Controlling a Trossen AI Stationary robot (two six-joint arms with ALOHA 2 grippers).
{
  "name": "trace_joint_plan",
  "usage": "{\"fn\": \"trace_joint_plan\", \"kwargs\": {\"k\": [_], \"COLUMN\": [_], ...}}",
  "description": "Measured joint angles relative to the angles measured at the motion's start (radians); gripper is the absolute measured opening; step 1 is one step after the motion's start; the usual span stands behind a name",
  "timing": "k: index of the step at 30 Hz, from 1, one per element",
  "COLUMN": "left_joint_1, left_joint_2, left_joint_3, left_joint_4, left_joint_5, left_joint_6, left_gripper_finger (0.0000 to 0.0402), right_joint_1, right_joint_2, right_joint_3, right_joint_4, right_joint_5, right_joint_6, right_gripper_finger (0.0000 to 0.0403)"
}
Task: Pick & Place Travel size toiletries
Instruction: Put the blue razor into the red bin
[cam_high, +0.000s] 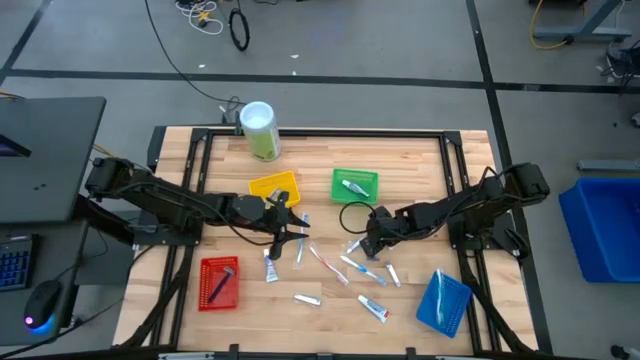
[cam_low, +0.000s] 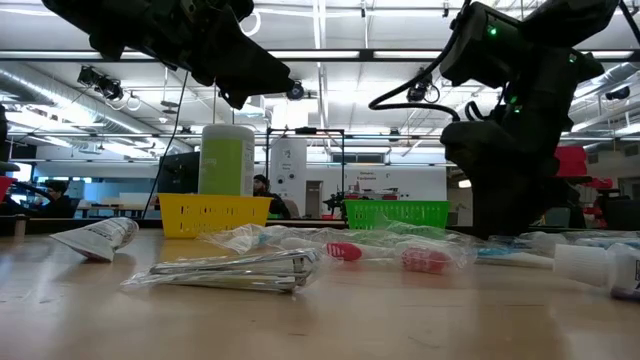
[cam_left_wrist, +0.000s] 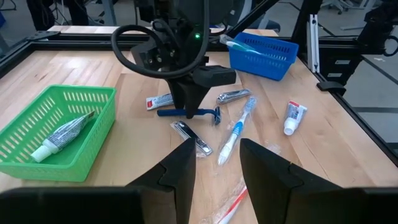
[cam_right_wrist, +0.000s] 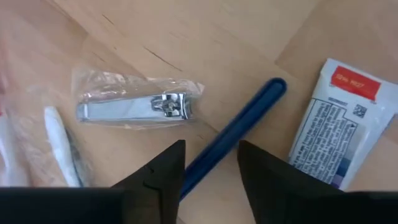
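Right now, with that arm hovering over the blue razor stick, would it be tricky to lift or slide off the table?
Probably a bit. The blue razor looks stiff and light, lying flat on the wood, so the right gripper, open astride its handle, has little height to catch. Its smooth, rounded handle may slip or swivel. If nudged, it would likely slide toward the white tube beside it.

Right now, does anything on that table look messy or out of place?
Yes: most of the toiletries lie loose on the wood between the baskets, pointing every way. Only the green basket clearly holds a tube. The right gripper is low over a blue razor handle, fingers open either side.
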Motion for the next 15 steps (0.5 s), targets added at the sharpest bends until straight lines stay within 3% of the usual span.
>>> {"fn": "trace_joint_plan", "kwargs": {"k": [6, 15], "left_joint_1": [0.0, 0.0], "left_joint_2": [0.0, 0.0], "left_joint_3": [0.0, 0.0], "left_joint_4": [0.0, 0.0], "left_joint_5": [0.003, 0.004], "left_joint_6": [0.0, 0.0], "left_gripper_finger": [0.0133, 0.0133], "right_joint_1": [0.001, 0.0], "right_joint_2": [0.001, -0.013], "right_joint_3": [-0.001, -0.005], "right_joint_4": [-0.009, -0.008], "right_joint_5": [0.017, 0.022], "right_joint_6": [-0.07, -0.053], "right_gripper_finger": [0.0115, 0.0067]}}
